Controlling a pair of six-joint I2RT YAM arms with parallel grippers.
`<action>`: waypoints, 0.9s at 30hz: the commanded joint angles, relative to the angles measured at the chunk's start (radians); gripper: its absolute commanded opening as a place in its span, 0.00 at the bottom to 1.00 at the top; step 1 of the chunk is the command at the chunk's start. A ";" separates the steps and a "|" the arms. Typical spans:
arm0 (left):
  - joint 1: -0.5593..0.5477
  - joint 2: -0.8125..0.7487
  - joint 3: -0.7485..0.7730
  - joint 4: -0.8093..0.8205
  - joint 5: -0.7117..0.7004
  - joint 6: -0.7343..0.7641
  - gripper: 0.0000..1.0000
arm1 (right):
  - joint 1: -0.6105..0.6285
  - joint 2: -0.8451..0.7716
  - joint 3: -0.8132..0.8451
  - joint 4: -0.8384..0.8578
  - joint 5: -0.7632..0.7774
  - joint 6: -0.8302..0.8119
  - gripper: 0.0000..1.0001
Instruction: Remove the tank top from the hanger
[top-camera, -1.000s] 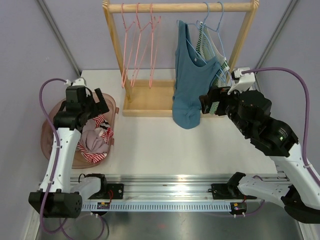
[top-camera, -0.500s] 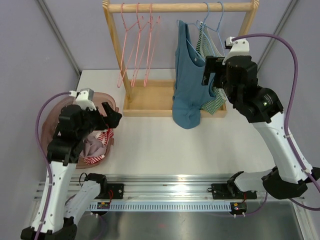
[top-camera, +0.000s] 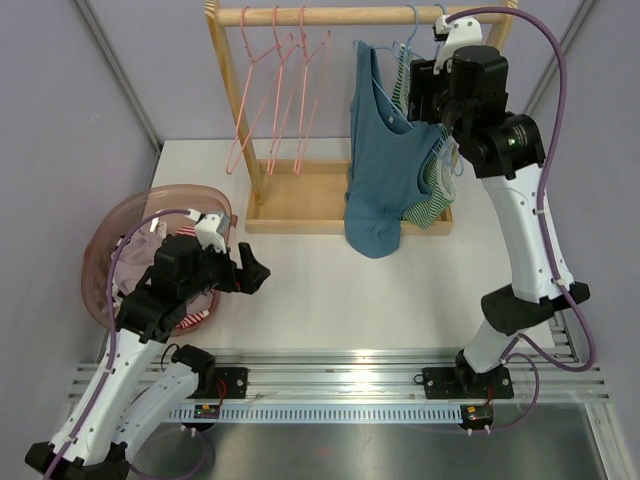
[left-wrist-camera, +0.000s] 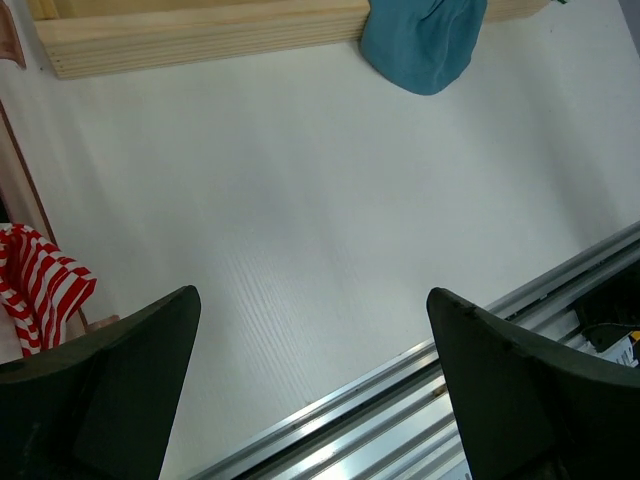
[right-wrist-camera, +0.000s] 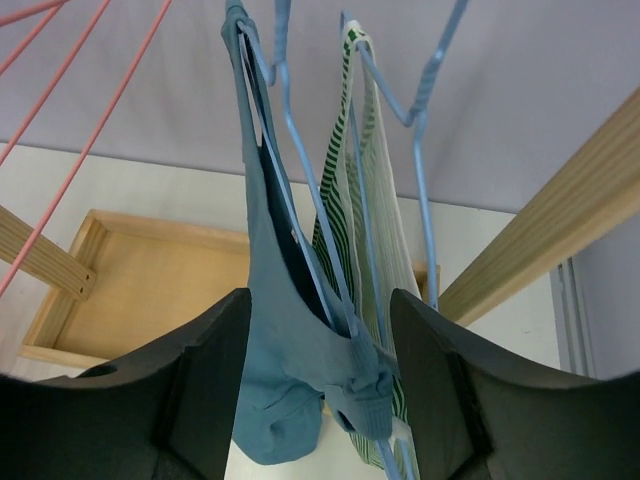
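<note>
Top external: right claw (right-wrist-camera: 318, 300) poised high, closing on tank top (top-camera: 380, 170); left claw (left-wrist-camera: 312, 300) open, empty.

- The top external view sits high behind both arm bases and looks down and forward across the whole worktop (top-camera: 330, 280) to the wooden rack (top-camera: 300, 200).
- The left wrist view is low, facing along the worktop past the left claw (left-wrist-camera: 312, 300) toward the rack's base.
- The right wrist view looks past the right claw (right-wrist-camera: 320, 300), very near the blue hangers (right-wrist-camera: 420, 180).
- All three views share the blue tank top (top-camera: 385, 150).
</note>
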 joint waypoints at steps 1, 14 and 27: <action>-0.005 -0.026 0.009 0.075 -0.020 0.015 0.99 | -0.025 0.055 0.105 -0.041 -0.084 -0.064 0.65; -0.005 -0.013 -0.003 0.080 0.006 0.020 0.99 | -0.085 0.196 0.186 -0.037 -0.294 -0.036 0.38; -0.005 -0.009 -0.009 0.081 0.024 0.018 0.99 | -0.085 0.179 0.185 0.043 -0.366 0.074 0.00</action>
